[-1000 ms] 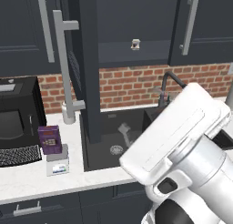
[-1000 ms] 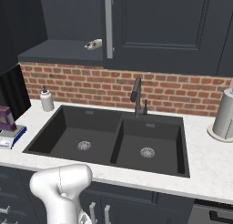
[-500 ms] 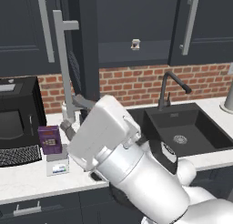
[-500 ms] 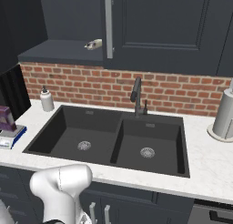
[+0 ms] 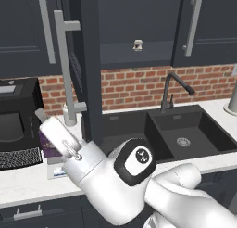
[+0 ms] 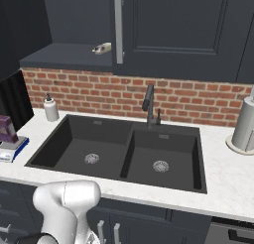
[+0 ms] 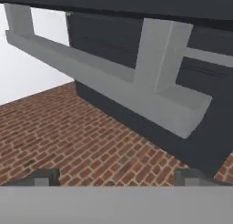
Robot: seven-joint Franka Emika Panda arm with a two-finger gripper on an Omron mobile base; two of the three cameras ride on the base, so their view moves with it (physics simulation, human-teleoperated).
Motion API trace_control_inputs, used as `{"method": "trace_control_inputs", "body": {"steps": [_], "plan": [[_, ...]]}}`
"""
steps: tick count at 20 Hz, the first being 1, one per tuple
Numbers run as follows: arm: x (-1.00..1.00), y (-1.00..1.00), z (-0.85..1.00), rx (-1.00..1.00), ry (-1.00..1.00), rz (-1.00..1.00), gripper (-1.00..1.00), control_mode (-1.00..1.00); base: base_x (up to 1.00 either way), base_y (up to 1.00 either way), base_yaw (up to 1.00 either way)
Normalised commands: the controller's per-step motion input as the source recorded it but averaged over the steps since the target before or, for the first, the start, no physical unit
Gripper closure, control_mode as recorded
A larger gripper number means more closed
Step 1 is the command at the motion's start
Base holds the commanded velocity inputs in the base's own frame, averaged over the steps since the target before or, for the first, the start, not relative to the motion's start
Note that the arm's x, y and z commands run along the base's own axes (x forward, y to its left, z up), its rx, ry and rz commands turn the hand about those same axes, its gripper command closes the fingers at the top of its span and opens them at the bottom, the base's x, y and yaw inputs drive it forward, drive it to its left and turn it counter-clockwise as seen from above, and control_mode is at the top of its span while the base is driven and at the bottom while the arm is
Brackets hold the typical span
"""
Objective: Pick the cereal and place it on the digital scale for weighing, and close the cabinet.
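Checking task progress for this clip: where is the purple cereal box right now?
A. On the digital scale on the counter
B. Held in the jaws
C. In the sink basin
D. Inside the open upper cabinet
A. In the right base view the cereal stands upright on the digital scale at the counter's left end, apart from the sink.

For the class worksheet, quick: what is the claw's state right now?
Claw: open, holding nothing; its tips stand wide apart below the cabinet door's silver bar handle.
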Motion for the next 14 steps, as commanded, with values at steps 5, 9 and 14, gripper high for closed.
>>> {"method": "trace_control_inputs", "body": {"steps": [5, 9, 14], "plan": [[-0.12, 0.02, -0.74, -0.26, -0.42, -0.71, -1.0, -1.0, 0.0, 0.0, 0.0], [0.04, 0.13, -0.17, -0.17, -0.36, -0.71, -1.0, -1.0, 0.0, 0.0, 0.0], [0.43, 0.18, -0.01, -0.12, -0.27, -0.35, -1.0, -1.0, 0.0, 0.0, 0.0]]}}
